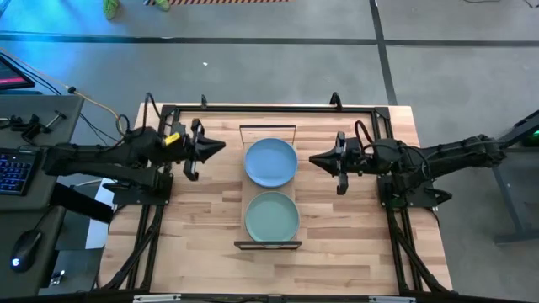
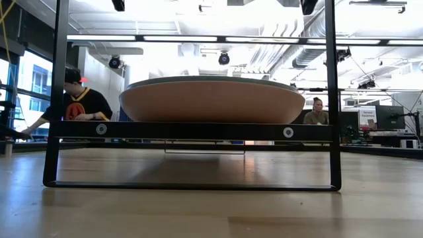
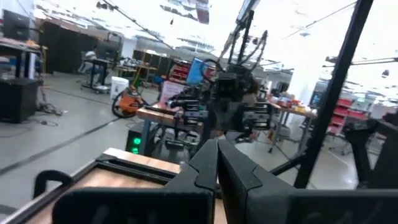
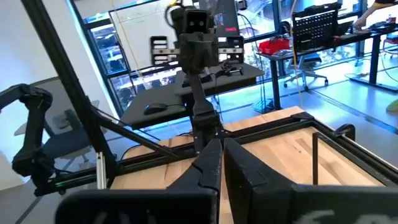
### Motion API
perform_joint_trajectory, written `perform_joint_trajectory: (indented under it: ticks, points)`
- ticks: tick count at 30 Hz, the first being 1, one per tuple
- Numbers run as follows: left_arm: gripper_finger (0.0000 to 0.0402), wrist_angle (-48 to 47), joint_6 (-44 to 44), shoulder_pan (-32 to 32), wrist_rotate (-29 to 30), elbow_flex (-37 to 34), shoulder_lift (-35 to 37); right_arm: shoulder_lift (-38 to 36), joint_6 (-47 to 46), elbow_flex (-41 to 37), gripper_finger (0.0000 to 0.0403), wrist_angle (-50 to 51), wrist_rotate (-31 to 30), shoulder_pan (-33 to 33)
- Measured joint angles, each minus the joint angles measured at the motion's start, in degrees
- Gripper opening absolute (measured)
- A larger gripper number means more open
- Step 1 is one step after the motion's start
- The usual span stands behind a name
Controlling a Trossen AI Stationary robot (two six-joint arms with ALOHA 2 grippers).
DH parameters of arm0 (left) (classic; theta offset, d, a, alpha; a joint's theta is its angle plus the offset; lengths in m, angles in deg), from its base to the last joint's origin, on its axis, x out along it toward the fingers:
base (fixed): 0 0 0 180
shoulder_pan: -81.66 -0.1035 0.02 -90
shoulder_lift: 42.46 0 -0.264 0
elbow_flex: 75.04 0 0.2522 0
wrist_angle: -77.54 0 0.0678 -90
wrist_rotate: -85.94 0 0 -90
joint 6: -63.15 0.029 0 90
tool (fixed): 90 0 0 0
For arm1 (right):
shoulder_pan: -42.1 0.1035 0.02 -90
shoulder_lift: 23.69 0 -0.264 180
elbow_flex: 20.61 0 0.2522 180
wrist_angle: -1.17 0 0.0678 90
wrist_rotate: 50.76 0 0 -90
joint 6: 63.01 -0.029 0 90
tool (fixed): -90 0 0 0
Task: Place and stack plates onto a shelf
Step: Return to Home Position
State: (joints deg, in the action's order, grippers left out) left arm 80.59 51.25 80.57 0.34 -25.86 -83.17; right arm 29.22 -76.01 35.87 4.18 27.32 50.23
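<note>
You're all but done, as far as I can judge: the long light-wood shelf [image 1: 248,192] holds a round matte blue plate [image 1: 269,162] and a sage green plate [image 1: 271,216], each probably capping a stack, with none lying on the butcher-block counter [image 1: 202,220] — and the left gripper [image 1: 221,146] and right gripper [image 1: 313,157] flank it, jaws together.

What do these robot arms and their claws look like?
The left arm and right arm are black and jointed, with looping black cables. The left gripper and right gripper each have two dark, tapered fingers. A yellow tag marks the left wrist.
</note>
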Motion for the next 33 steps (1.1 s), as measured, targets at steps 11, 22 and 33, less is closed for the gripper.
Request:
perform_joint_trajectory:
  ticks: [11,22,33]
  points:
    - [0.0,-6.1,0.1,-0.8,-2.2,-0.8,4.0,0.0,0.0,0.1,0.0003,0.7,3.6,-0.3]
    - [0.0,8.7,-1.7,3.8,3.6,-19.2,13.8,0.0,-2.0,0.1,0.0,2.9,3.6,-0.3]
    - [0.0,4.5,-4.2,1.8,4.8,-27.8,32.3,0.0,-2.5,0.1,0.0,5.0,3.6,-0.3]
